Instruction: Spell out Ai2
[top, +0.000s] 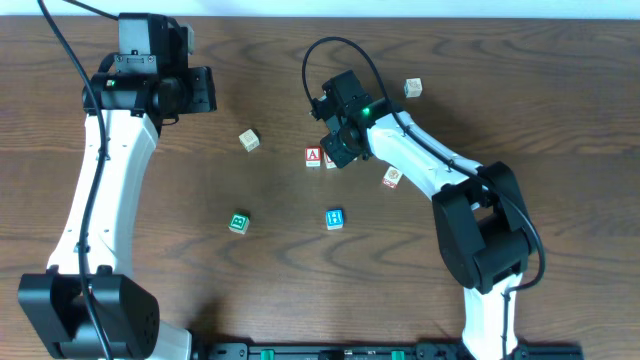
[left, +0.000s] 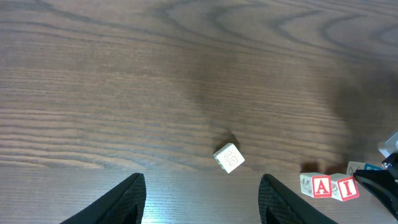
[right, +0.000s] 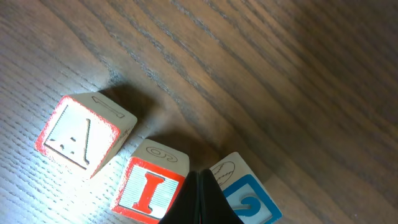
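Right gripper (right: 199, 182): the fingers appear pressed together into one dark wedge with nothing between them. The tip sits low at the table (top: 270, 60), lodged at the seam between the I block (right: 149, 186) and the 2 block (right: 246, 196).

Left gripper (left: 202, 182): spread wide and empty, hovering over bare wood at the far left, well apart from the row. A loose pale block (left: 229, 157) lies just beyond its fingertips.

Location of work: the A block (top: 313, 156) stands near the table's centre with the I block just to its right, a narrow gap between them. The 2 block is right of the I, close against it and turned askew from the row. In the overhead view the gripper hides it.

Handling assessment: these are small painted wooden cubes, judged light, rigid and not fragile. The smooth faces would slide readily on the wood grain, so a nudge on one is likely to shift its neighbour.

Recommended hold: take the 2 block across two opposite side faces, low and square, with the printed face up. The I-side face is crowded, so the near and far faces look the freer pair.
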